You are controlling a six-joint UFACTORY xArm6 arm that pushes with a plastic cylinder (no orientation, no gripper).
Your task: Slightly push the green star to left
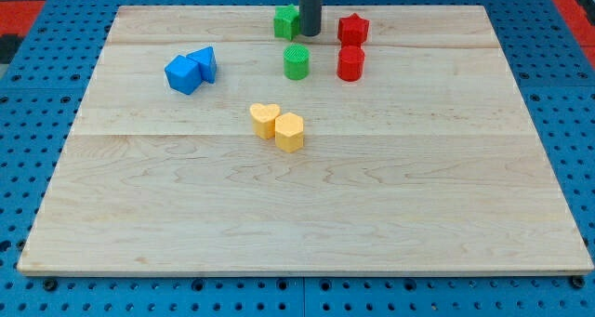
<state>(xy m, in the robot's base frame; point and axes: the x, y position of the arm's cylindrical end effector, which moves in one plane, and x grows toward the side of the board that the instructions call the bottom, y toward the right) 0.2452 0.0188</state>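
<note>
Tip (310, 33) of my dark rod is sitting against the right side of the green star-shaped block (285, 21), near the wooden board's (297, 215) top edge, gripping nothing. I'm judging the leftward push as barely starting.

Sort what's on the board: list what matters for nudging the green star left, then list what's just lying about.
In the job:
green star, near the view's top
my tip, touching the star's right side

Lying about:
green cylinder
red star
red cylinder
two blue blocks
yellow heart
yellow hexagon block
</note>
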